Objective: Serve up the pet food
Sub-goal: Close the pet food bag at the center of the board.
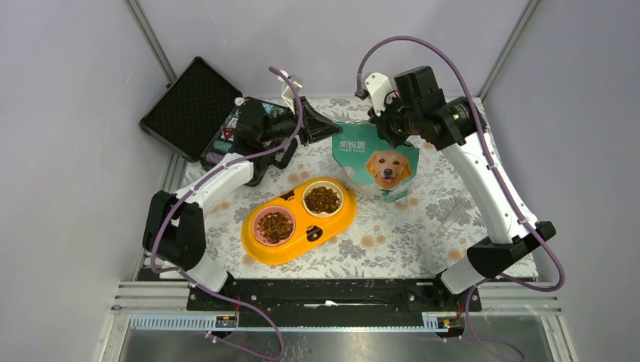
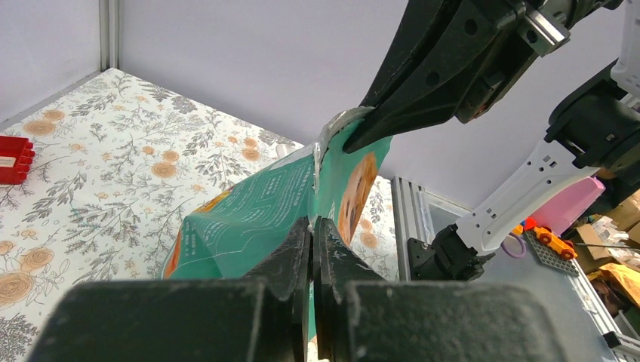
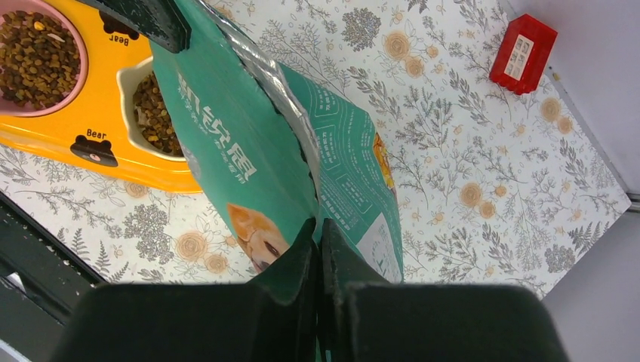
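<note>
**Location.** The pet food [image 1: 276,225] fills both bowls of the feeder [image 1: 332,223], which lies on the table [image 1: 423,226]. The pouch [image 1: 375,167] stands upright just behind the feeder. Whether any food is left inside it cannot be seen.

**Gripper state.** The left gripper [image 2: 312,223] is clenched on one end of the pouch's top edge. The right gripper [image 3: 318,225] is clenched near the middle of that edge. The foil-lined mouth is pressed nearly flat between the two grips.

**Handling.**
- The pouch is thin, flexible film: soft, creasing and probably slick.
- It is likely light if mostly emptied, and it topples easily.
- Take hold at the top seam corners, where the film is doubled. Do not grip the mid-panel, which buckles.
- The kibble is loose, dry and free-flowing. It spills if the open mouth tips.

**Count.**
- Pouch: one.
- Feeder: one, with two bowls, a pink bowl [image 1: 256,225] and a white bowl [image 1: 306,197], both filled.
- Grippers: two.
- Black case [image 1: 192,105]: one, at the table's far left.
- Red block [image 3: 523,53]: one.
</note>
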